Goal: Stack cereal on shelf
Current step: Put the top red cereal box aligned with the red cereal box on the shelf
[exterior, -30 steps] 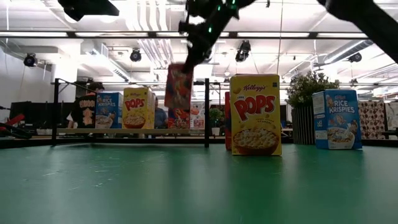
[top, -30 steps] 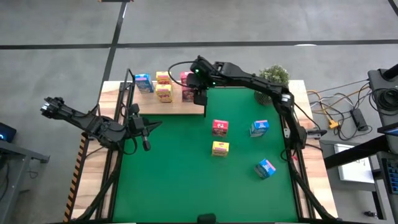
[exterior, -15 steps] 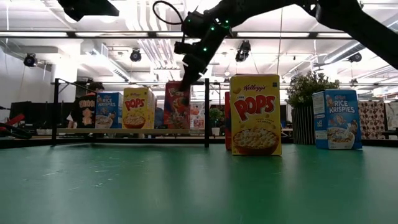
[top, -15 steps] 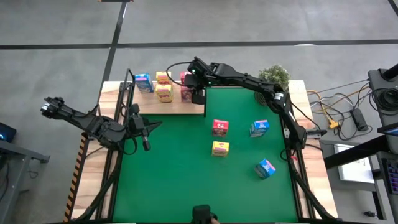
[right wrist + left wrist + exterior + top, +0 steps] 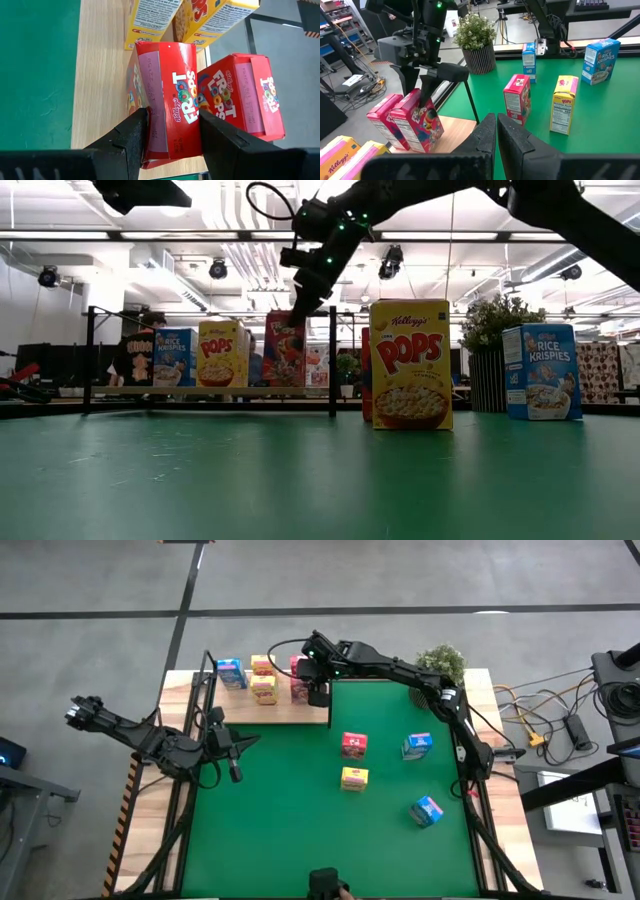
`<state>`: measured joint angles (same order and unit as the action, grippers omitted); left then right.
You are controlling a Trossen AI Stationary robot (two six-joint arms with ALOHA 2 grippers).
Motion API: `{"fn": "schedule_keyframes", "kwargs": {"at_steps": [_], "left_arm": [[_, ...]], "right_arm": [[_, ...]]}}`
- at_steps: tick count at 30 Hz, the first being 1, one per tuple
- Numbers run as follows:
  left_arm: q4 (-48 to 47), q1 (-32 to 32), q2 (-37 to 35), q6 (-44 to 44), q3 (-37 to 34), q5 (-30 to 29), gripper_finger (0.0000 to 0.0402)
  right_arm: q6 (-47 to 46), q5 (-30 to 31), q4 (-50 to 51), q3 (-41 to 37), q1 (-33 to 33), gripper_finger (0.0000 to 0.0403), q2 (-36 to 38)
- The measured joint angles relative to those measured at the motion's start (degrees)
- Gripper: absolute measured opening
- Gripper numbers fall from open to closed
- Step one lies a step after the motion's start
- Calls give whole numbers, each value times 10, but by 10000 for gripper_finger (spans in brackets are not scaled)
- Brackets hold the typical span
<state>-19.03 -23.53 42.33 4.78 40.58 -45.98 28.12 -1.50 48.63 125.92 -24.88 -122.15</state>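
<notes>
The shelf, a light-wood board with black posts, lies at the mat's far left. On it stand a blue cereal box, two yellow ones and a pink one. My right gripper is shut on a second pink cereal box, which is down on the board next to the first pink box. On the green mat stand a pink box, a yellow box and two blue boxes. My left gripper hovers shut at the mat's left edge. My right gripper pinches the pink box's upper end between its two fingers, one on each of two opposite faces. The fingers slant down onto it from the table's right. The box stands nearly upright, its lower end on the shelf board.
A potted plant stands at the mat's far right corner. A black shelf post rises just right of the held box. The green mat is bare at its near left.
My right gripper has gone down and toward the shelf with the pink box, then kept still. The box, hanging tilted above the board before, now stands on it at the level of the other boxes.
</notes>
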Motion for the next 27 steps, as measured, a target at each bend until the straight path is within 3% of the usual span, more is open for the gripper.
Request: {"fn": "schedule_keyframes", "kwargs": {"at_steps": [10, 19, 27], "left_arm": [[0, 0, 0, 2, -3, 0, 0], [0, 0, 0, 2, -6, 0, 0], [0, 0, 0, 2, -6, 0, 0]], "right_arm": [[-1, 0, 0, -9, 0, 156, 0], [-11, 0, -21, -29, 0, 191, 0], [1, 0, -55, -40, 0, 194, 0]]}}
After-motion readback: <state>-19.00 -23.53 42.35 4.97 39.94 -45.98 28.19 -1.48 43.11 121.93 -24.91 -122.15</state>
